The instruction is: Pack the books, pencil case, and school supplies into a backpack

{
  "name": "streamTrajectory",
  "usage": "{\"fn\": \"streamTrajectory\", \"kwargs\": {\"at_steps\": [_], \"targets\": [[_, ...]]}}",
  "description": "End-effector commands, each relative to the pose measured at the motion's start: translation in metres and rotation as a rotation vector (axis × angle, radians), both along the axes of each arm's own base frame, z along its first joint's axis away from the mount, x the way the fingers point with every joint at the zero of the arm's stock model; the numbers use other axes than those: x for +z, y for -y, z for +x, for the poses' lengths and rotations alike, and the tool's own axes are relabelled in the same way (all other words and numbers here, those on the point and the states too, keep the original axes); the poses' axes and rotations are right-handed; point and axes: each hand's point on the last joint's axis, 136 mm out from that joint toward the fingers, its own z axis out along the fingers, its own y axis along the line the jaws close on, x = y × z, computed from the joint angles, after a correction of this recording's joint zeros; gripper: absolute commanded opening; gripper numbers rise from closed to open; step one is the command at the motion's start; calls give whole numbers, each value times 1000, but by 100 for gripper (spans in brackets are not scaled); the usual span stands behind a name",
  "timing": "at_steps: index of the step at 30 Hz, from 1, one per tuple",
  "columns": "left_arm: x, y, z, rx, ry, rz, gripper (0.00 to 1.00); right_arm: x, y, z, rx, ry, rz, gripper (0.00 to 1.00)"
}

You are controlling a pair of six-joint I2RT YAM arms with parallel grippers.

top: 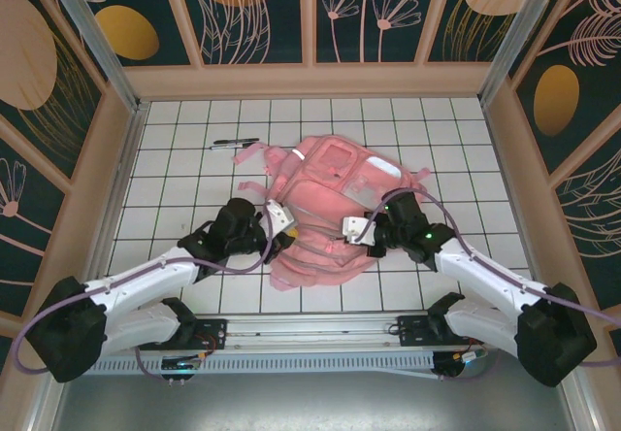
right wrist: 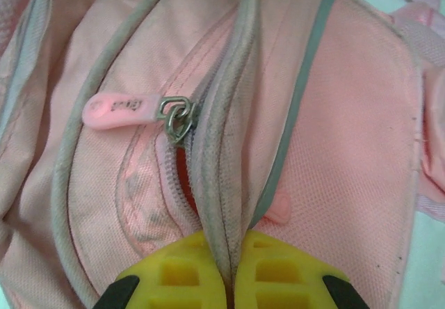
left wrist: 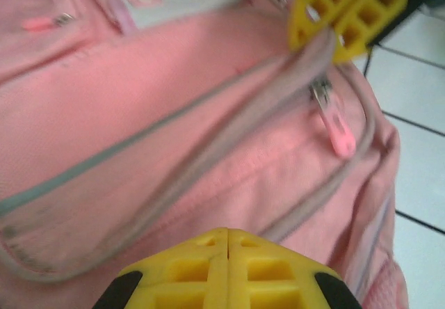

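Note:
The pink backpack (top: 325, 203) lies flat in the middle of the tiled table. My right gripper (top: 355, 229) (right wrist: 233, 245) is shut on a fold of the backpack's grey-piped edge beside a partly open zipper. The zipper's pink pull (right wrist: 115, 109) lies to the left, and something orange-red (right wrist: 179, 173) shows through the gap. My left gripper (top: 281, 219) (left wrist: 228, 232) hovers close over the backpack (left wrist: 174, 114), shut with nothing between its fingers. The right gripper's yellow fingers (left wrist: 361, 6) show in the left wrist view. A loose dark pen (top: 233, 144) lies to the left of the backpack's far end. The books and pencil case are out of view.
Pink straps (top: 254, 164) trail off the backpack's left side toward the pen. Wooden walls (top: 310, 80) enclose the table on three sides. Bare white tiles (top: 175, 188) lie to the left, and the right side (top: 466, 179) is bare too.

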Motion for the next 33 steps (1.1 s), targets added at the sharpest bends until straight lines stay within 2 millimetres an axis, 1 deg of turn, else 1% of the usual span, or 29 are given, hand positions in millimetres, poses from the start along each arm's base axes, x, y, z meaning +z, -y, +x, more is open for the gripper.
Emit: {"fn": "streamTrajectory", "kwargs": {"at_steps": [1,2,3,4,6,7,8,9,10,15,17,20,23,25,26,27,28,29,32,33], "targets": [[-3,11,-31,-237,-48,24,0,1,9,-5,-18,-50,-11,0],[2,16,-35,-263,-56,-4,0,4,7,-6,-12,-63,-4,0],[10,21,-35,-271,-54,-42,4,6,4,-7,-9,-84,6,0],[19,27,-31,-248,-47,-76,17,10,1,-9,-6,-102,25,0],[33,39,-21,-176,-28,-118,30,17,-4,-6,-25,-118,65,0],[38,44,-14,-116,-23,-129,42,20,-6,-5,-29,-122,83,0],[39,49,-10,-77,-37,-133,48,23,-7,-3,-34,-121,96,0],[39,54,-9,-59,-66,-139,49,25,-9,-2,-38,-126,109,0],[38,59,-10,-55,-94,-143,49,27,-10,-2,-40,-128,117,0],[19,71,-19,-21,-202,-141,48,31,-15,-2,-36,-154,147,0],[17,78,-19,-6,-221,-154,48,31,-17,-4,-32,-161,152,0],[11,85,-13,38,-234,-124,48,33,-21,-5,-32,-156,151,0],[3,89,-2,92,-250,-85,48,31,-25,-8,-25,-159,143,0],[0,89,3,119,-249,-71,46,31,-27,-11,-17,-165,143,0],[0,89,5,129,-247,-73,40,32,-29,-12,-11,-165,146,0],[1,90,5,123,-245,-80,30,32,-30,-14,-8,-166,146,0],[3,90,5,119,-240,-87,22,30,-30,-15,-5,-167,141,0],[5,89,6,128,-234,-90,17,27,-29,-16,-6,-168,130,0],[10,84,5,122,-203,-85,8,18,-23,-18,-2,-160,83,0],[11,82,2,105,-194,-83,1,15,-20,-19,3,-150,60,0]]}}
